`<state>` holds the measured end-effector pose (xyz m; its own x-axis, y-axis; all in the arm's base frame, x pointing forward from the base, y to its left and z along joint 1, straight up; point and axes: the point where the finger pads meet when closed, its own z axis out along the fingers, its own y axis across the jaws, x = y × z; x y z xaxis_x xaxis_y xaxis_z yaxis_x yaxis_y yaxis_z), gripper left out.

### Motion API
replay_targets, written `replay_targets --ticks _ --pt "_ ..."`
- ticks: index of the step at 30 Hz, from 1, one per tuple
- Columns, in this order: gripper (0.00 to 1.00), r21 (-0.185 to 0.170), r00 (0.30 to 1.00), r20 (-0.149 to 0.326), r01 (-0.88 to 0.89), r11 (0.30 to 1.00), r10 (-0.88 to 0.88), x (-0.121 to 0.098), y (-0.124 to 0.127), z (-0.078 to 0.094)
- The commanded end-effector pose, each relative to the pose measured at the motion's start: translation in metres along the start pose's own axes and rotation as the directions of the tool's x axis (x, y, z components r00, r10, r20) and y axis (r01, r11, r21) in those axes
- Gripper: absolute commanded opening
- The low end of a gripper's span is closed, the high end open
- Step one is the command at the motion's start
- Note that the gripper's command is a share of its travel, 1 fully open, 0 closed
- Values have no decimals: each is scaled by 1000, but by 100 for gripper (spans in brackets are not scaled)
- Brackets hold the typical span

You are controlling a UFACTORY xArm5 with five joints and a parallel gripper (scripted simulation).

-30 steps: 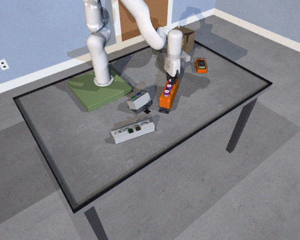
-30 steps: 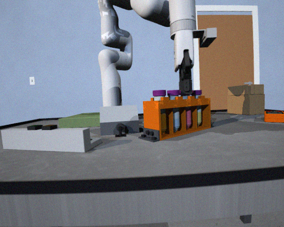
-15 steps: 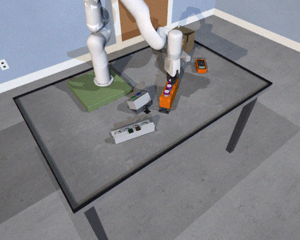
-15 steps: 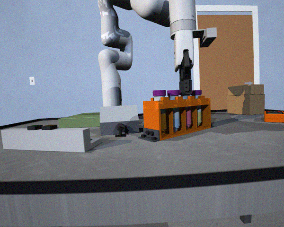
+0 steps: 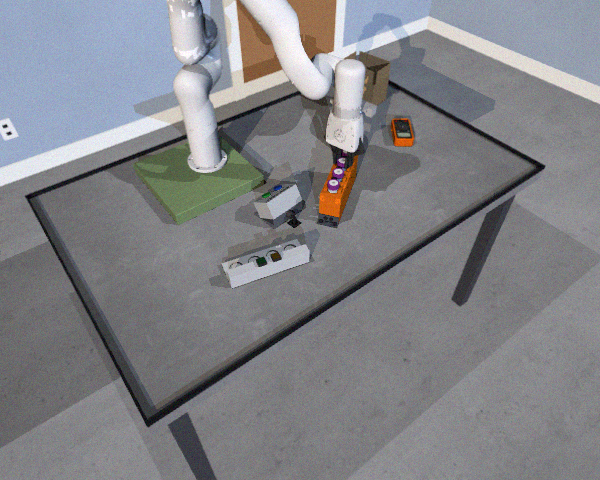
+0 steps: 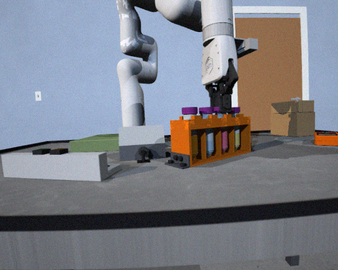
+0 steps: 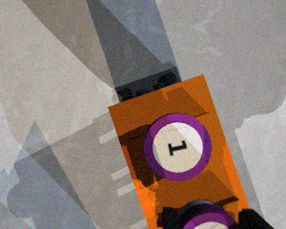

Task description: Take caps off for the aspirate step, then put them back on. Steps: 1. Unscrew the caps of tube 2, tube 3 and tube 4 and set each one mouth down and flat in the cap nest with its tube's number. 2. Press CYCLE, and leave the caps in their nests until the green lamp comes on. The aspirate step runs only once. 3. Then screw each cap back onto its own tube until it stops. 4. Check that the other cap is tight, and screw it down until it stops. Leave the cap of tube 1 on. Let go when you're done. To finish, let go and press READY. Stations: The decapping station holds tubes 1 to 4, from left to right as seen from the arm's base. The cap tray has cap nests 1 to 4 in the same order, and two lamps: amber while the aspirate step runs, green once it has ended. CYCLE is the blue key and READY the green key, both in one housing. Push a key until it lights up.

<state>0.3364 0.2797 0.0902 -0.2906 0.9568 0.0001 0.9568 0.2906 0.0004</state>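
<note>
The orange decapping station point(image 5: 337, 188) point(image 6: 209, 139) holds several tubes with purple caps, all still on. My gripper point(image 6: 221, 108) point(image 5: 343, 156) comes straight down and is shut on the cap of tube 2 point(image 7: 206, 223) point(image 5: 341, 162). The cap of tube 1 point(image 7: 177, 147) point(image 6: 236, 109) sits right beside it at the far end of the rack. The caps of tube 3 point(image 6: 205, 110) point(image 5: 337, 173) and tube 4 point(image 6: 189, 110) point(image 5: 333, 186) stand free. The white cap tray point(image 5: 265, 264) point(image 6: 51, 165) has empty nests and two unlit lamps. The grey key housing point(image 5: 278, 202) point(image 6: 141, 142) carries the blue key point(image 5: 277, 188) and the green key point(image 5: 265, 195), both unlit.
A cardboard box point(image 5: 373, 74) point(image 6: 293, 117) stands at the table's far edge behind the rack. An orange meter point(image 5: 402, 131) point(image 6: 327, 138) lies to its right. The arm's base stands on a green pad point(image 5: 197, 180).
</note>
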Motion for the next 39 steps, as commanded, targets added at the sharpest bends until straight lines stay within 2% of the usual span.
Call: replay_targets --ticks 1,7,9,14,22,29,30,39 --pt "0 -3 961 -2 276 961 -276 0 1 -1" --pt "0 -3 860 -1 510 860 -510 0 1 -1" --pt "0 -3 860 -1 510 860 -510 0 1 -1" --pt "0 -3 695 0 719 695 -719 0 1 -2" --pt "0 -3 429 1 903 429 -903 0 1 -2" --pt "0 -3 429 1 903 429 -903 0 1 -2" --pt "46 -3 429 1 903 429 -903 0 1 -2" --pt "46 -3 429 1 903 429 -903 0 1 -2"
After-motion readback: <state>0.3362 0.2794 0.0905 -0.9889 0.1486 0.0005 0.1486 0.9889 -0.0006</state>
